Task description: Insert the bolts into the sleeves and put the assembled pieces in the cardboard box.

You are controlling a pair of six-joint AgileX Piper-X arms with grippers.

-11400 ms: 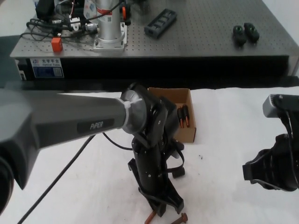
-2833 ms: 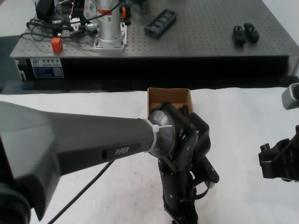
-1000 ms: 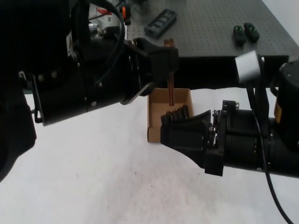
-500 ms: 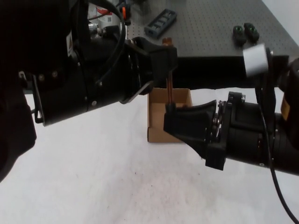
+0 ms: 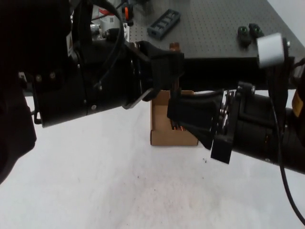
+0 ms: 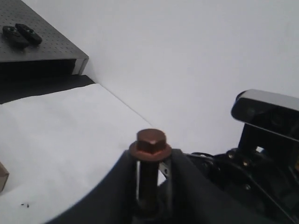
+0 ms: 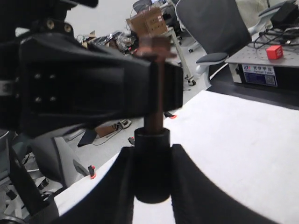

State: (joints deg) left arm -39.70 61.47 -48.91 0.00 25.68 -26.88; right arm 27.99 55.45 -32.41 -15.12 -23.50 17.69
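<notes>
I see a white cloth-covered bench (image 5: 119,191) up front. A brown open-topped cardboard box (image 5: 164,136) sits on it near the far edge, with a few dark specks (image 5: 205,161) on the cloth near it. Behind, a grey perforated metal table (image 5: 214,28) carries a black slotted plastic tray (image 5: 163,22) and, well apart, two small black pieces (image 5: 250,32) side by side.

Copper-brown bolt (image 6: 150,141), blk sleeve (image 7: 152,163), tan cardboard box (image 5: 164,137), wht cloth (image 5: 95,181), grey hole-dotted table (image 5: 209,24)
</notes>
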